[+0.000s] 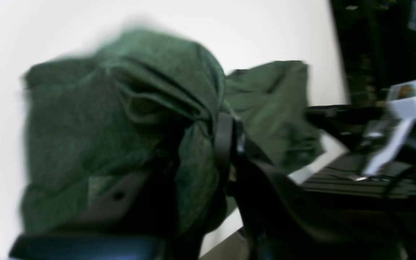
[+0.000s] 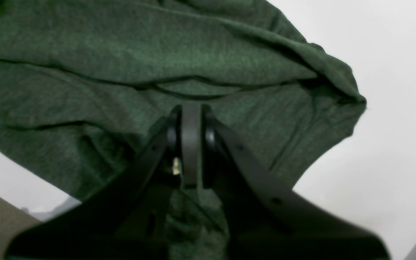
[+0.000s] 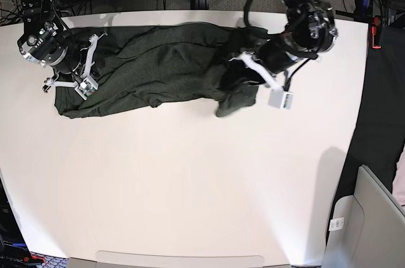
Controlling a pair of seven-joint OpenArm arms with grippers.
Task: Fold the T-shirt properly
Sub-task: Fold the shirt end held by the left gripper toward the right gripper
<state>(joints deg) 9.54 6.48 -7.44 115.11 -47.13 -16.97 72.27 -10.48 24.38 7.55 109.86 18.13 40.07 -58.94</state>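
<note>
Base view | T-shirt point(image 3: 158, 69) lay long axis nine-to-three along the surface point(image 3: 190, 179) far edge | right claw point(image 3: 74, 73) hung shut and empty above its nine-o'clock end, left claw point(image 3: 243, 72) pinched its three-o'clock end, only the left clamped on fabric

The left wrist view is smeared with blur, so the T-shirt point(image 1: 121, 119) there shows no sharp edges, and bunched cloth hides the left gripper point(image 1: 226, 144) tips. Dark clutter at that view's right edge is unreadable. In the right wrist view the T-shirt runs off the top and left edges. The tabletop point(image 3: 190, 179) is cut off below.
</note>
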